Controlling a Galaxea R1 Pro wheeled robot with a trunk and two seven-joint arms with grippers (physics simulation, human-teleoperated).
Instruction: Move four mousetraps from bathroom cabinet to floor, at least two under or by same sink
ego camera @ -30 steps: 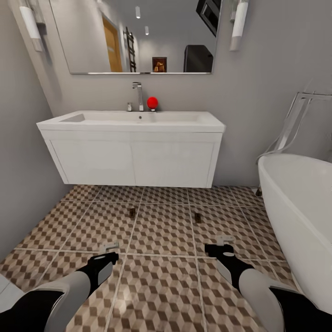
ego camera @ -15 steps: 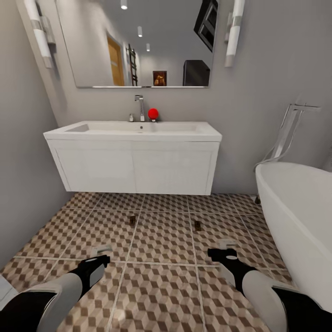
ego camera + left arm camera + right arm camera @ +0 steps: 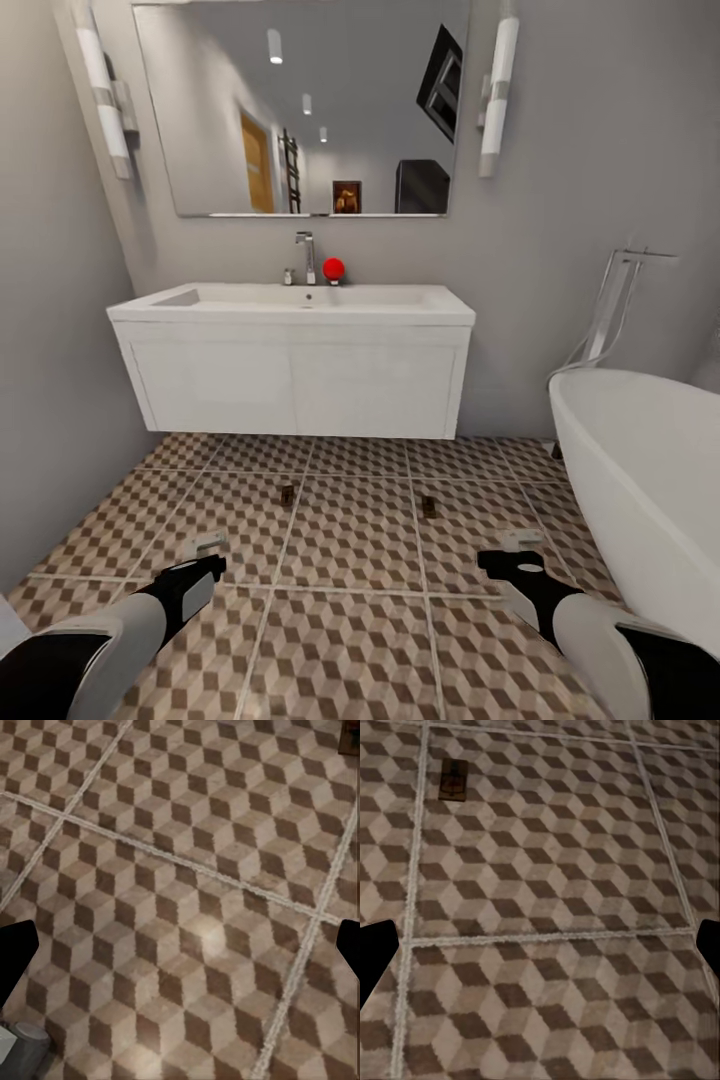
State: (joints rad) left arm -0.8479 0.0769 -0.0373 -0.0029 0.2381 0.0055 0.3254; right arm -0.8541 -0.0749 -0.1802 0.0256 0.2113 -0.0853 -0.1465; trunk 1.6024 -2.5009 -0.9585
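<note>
Two mousetraps lie flat on the bathroom floor (image 3: pixel 350 530) in front of the sink (image 3: pixel 295 375): one (image 3: pixel 287 493) below its left half, the other (image 3: pixel 428 506) below its right half. The right wrist view catches a mousetrap (image 3: pixel 453 778) on a tile ahead of my right gripper (image 3: pixel 540 949). Both grippers hang low over the tiles, nearer to me than the traps. My left gripper (image 3: pixel 205 550) is open with nothing in it, and so is my right gripper (image 3: pixel 520 545). The cabinet is in view.
A white oval bathtub (image 3: pixel 650 470) fills the right side, with a chrome floor tap (image 3: pixel 612 300) behind it. A grey wall (image 3: pixel 50 400) closes the left. On the sink stand a tap (image 3: pixel 305 255) and a red ball (image 3: pixel 333 268), under a mirror (image 3: pixel 310 110).
The whole view has drawn back and tilted up, so the sink looks smaller and lower. Both grippers sit a little wider apart and lower in the picture. The two mousetraps stay on the floor.
</note>
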